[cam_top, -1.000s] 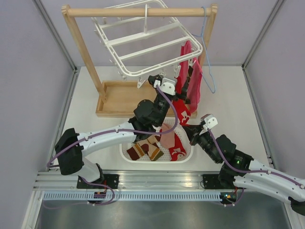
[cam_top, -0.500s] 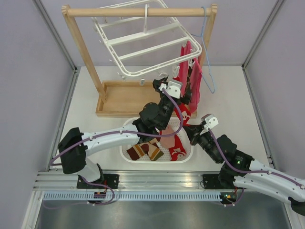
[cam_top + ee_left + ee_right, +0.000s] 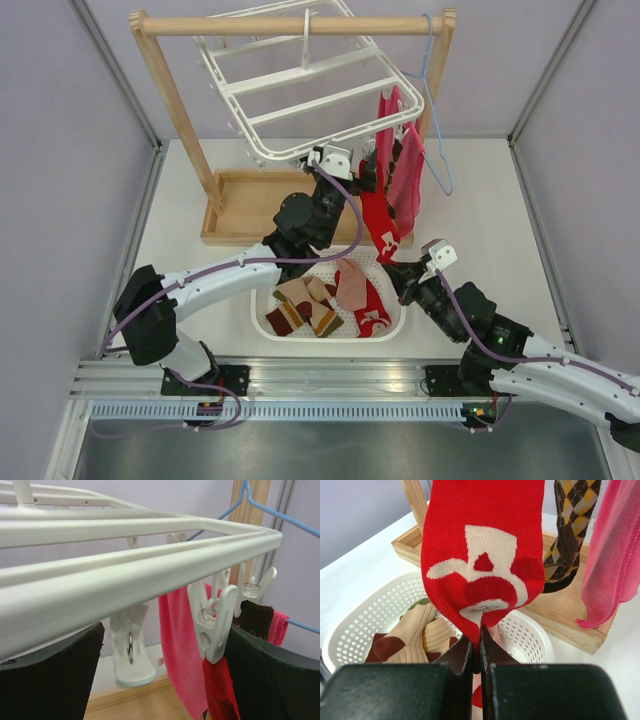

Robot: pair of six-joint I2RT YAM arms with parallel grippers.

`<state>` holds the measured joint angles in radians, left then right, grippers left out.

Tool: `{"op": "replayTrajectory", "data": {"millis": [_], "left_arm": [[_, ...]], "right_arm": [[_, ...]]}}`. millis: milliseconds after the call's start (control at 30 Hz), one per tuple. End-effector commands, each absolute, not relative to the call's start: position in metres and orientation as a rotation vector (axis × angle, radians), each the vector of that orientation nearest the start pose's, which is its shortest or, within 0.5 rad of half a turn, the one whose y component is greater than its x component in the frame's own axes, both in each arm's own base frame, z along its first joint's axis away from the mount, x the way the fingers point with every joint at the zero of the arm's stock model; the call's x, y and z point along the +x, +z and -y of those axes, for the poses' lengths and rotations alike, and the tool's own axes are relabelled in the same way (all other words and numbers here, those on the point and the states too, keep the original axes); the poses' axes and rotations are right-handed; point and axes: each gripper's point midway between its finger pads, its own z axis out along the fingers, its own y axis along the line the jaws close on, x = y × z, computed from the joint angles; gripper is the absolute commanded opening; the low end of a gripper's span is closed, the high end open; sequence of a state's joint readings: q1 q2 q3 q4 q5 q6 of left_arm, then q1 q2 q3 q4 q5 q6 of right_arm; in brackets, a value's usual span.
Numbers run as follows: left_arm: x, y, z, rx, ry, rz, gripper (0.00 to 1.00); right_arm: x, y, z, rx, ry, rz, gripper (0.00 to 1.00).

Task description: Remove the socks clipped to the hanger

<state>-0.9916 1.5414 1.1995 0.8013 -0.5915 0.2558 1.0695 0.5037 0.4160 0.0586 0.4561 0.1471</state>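
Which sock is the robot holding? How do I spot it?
Find the big white hanger under the wooden rail and look at its right corner. The red sock hangs from a clip there, its lower tip pinched by the right gripper. It is bright red with a cream pattern, unlike the brown diamond sock and plain pink cloth beside it.

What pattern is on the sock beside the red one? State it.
Sock: brown-and-yellow diamonds, clearest in the right wrist view.

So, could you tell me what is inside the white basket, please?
The basket holds brown-and-cream socks, a pale pink sock and a red sock; the left arm hides its far corner.
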Motion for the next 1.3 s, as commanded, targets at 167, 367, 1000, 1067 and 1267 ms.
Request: {"op": "replayTrajectory", "data": {"millis": [167,367,1000,1067,1267], "left_arm": [[0.331,0.455,0.343,0.171,-0.485,-1.066,1.00],[0.326,0.466,0.345,0.177,-0.518,-1.028,1.00],[0.308,0.495,0.346,0.155,-0.651,-0.928,1.00],[0.308,0.496,0.348,0.161,-0.660,-0.922,0.99],[0.313,0.491,0.354,0.175,-0.694,-0.918,0.74]], "right_arm": [[0.190,0.248,-0.213,-0.384,0.639,-1.562,0.01],[0.190,0.245,-0.214,-0.389,0.642,-1.566,0.01],[0.187,0.238,-0.215,-0.401,0.654,-1.578,0.01],[0.186,0.238,-0.216,-0.402,0.660,-1.577,0.01],[0.184,0.238,-0.217,-0.405,0.678,-1.577,0.01]]}}
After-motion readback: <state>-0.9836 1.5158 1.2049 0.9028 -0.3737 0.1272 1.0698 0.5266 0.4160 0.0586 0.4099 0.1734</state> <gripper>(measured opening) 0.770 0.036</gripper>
